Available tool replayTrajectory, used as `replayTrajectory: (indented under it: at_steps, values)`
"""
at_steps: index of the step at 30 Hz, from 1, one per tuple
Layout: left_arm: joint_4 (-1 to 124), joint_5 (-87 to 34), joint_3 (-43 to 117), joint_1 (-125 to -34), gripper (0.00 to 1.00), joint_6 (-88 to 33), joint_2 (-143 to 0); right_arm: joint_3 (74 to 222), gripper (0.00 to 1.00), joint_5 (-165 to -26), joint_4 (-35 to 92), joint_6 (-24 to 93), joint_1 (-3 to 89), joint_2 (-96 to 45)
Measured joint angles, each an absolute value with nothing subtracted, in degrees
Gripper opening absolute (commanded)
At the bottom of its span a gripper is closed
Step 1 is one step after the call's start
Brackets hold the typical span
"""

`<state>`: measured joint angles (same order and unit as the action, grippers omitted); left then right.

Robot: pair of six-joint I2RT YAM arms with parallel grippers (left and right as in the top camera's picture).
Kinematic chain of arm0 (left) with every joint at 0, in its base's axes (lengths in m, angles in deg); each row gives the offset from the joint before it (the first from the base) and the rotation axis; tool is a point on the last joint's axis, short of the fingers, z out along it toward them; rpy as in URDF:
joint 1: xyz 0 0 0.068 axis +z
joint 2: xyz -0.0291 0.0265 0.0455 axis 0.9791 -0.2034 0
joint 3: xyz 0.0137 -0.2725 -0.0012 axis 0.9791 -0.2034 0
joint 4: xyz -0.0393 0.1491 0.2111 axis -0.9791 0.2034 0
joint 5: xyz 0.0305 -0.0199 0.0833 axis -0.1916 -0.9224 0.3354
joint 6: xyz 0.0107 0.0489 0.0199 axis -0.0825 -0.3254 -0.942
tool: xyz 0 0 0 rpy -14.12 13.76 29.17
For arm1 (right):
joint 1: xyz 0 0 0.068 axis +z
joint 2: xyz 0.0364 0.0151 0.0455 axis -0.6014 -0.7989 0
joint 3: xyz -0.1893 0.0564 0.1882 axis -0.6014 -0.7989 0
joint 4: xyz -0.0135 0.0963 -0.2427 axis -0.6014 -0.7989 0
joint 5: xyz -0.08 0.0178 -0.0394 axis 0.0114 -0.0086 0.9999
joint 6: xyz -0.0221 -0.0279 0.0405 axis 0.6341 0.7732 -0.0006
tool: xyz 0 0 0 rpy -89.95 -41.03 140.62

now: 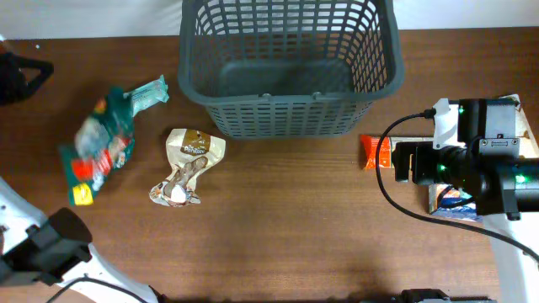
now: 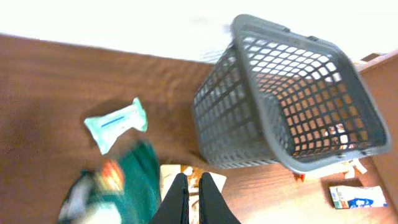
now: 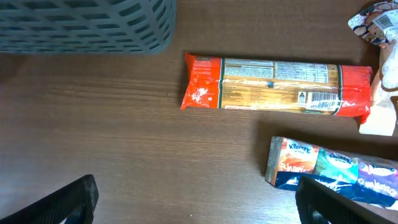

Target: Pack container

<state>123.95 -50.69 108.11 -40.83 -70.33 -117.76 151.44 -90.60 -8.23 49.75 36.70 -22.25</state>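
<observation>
The container [image 1: 286,118], a large dark grey lattice basket, stood at the far middle of the table, empty as far as I could see. I judged it light, stiff and bulky, best taken by its solid rim if it needed shifting. My left gripper [image 2: 193,180] was clenched with nothing between its fingers, above a green packet [image 2: 138,177]. My right gripper [image 3: 198,202] was spread wide and empty, hovering near a long orange packet [image 3: 277,91].

Robotics lab bench, grocery-packing mock-up. Evidence: cabled robot arm [image 1: 493,172] mounted at a wood-grain counter [image 1: 286,227], plastic shopping basket [image 1: 286,67], loose snack pouch [image 1: 187,164], long red food packet [image 3: 277,84], plain white surround [image 2: 93,18].
</observation>
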Motion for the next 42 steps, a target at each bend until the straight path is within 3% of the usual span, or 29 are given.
replayTrajectory:
  at_steps: [5,11,14,23,34,42]
  values:
    - [123.95,-51.87,108.59,-40.81,0.02,-69.9,-115.44,151.44,0.99,-90.6,-8.25,49.75,36.7,-22.25]
    - [123.99,-44.07,108.59,-40.88,0.45,-64.87,-115.44,151.44,0.99,-90.58,-8.47,49.73,36.7,-22.25]
    - [123.93,-36.99,108.0,-41.53,0.54,-62.38,-115.44,151.44,0.99,-90.6,-8.54,49.75,36.7,-22.25]
    - [123.71,-20.66,88.5,-48.2,0.56,-65.74,-114.92,151.44,0.99,-90.6,-9.1,49.73,36.7,-22.25]
    - [111.12,-16.18,59.91,-51.13,0.56,-83.47,-115.01,151.44,1.0,-90.58,-9.43,49.73,36.7,-22.25]
    - [107.8,-14.35,55.28,-51.08,0.65,-94.68,-115.01,151.44,0.99,-89.79,-9.43,49.75,36.7,-22.25]
